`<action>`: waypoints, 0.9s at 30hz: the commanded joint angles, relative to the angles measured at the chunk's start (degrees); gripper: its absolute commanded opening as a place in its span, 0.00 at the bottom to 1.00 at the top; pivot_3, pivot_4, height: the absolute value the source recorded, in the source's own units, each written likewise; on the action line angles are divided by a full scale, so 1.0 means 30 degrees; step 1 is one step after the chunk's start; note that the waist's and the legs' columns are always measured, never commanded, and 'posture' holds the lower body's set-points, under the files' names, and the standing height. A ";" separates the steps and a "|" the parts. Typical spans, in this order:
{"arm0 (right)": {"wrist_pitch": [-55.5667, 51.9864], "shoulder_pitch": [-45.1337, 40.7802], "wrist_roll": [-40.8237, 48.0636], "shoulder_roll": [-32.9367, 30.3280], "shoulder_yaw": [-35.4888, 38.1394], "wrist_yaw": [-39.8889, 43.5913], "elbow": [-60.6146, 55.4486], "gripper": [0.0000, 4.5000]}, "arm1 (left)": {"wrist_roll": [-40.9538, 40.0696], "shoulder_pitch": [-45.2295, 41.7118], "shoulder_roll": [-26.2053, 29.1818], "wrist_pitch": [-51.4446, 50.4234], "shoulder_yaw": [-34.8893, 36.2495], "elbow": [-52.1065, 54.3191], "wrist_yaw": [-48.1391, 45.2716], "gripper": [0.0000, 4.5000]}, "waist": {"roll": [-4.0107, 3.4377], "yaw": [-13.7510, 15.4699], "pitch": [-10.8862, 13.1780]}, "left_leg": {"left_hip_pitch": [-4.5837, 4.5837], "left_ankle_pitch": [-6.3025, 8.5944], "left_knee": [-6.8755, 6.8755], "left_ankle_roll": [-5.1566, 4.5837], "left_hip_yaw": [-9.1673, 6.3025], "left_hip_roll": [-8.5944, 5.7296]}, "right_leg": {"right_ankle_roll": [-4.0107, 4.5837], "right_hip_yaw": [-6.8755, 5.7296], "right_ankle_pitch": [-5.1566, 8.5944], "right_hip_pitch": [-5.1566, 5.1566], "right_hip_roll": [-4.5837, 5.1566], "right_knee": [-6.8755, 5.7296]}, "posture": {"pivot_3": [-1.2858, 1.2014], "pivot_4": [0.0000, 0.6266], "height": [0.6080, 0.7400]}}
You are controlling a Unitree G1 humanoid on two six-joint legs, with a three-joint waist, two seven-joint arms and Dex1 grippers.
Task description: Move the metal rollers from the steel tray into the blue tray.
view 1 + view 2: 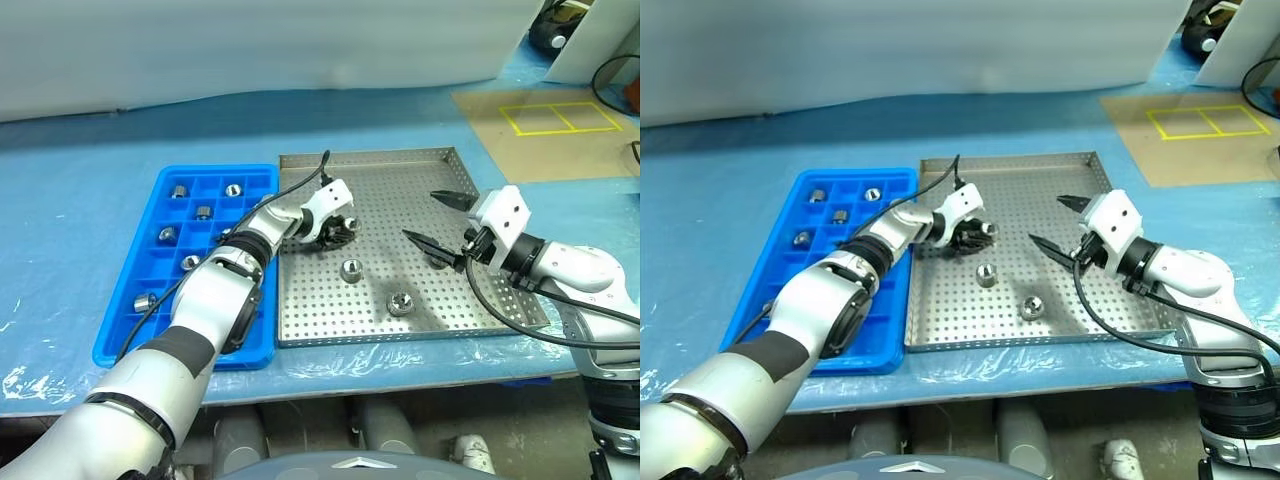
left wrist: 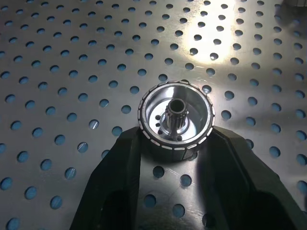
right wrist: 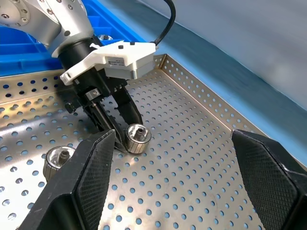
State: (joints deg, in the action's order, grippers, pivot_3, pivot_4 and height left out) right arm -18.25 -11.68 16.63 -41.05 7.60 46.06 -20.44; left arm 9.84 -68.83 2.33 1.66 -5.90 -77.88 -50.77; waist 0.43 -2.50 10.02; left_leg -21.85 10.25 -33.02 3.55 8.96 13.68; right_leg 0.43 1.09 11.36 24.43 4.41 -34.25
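The steel tray lies in the middle of the table with four metal rollers on its perforated floor. My left gripper reaches into its left part, and its fingers press on both sides of one roller, which rests upright on the floor. Three other rollers stand loose nearer the front. The blue tray lies left of the steel tray and holds several rollers in its compartments. My right gripper hovers open and empty over the steel tray's right part.
Blue sheeting covers the table around both trays. A brown board with yellow tape lines lies at the far right. The left arm's cable arcs above the seam between the trays.
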 commanded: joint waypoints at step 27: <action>0.4293 -0.7423 -0.0424 0.2334 -0.3963 0.3789 0.7231 0.88 | -0.4124 0.0302 0.9091 -0.4339 0.1961 0.9214 -1.1009 0.44 | -0.0031 0.0662 0.0022 | 0.0086 -0.0034 0.0266 0.0033 0.0140 0.0027 | 0.0015 0.0005 -0.0009 0.0035 -0.0003 0.0128 | 0.47 0.24 1.00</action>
State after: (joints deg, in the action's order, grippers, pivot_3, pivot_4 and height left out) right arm -7.96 -31.53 15.37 -34.82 -3.70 55.91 -0.07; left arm -0.47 -67.96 27.86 -8.98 -1.35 -55.05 -83.67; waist 0.33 -0.51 10.09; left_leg -21.64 10.13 -32.22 3.63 9.38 13.77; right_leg 0.47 1.07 11.33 24.58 4.41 -33.90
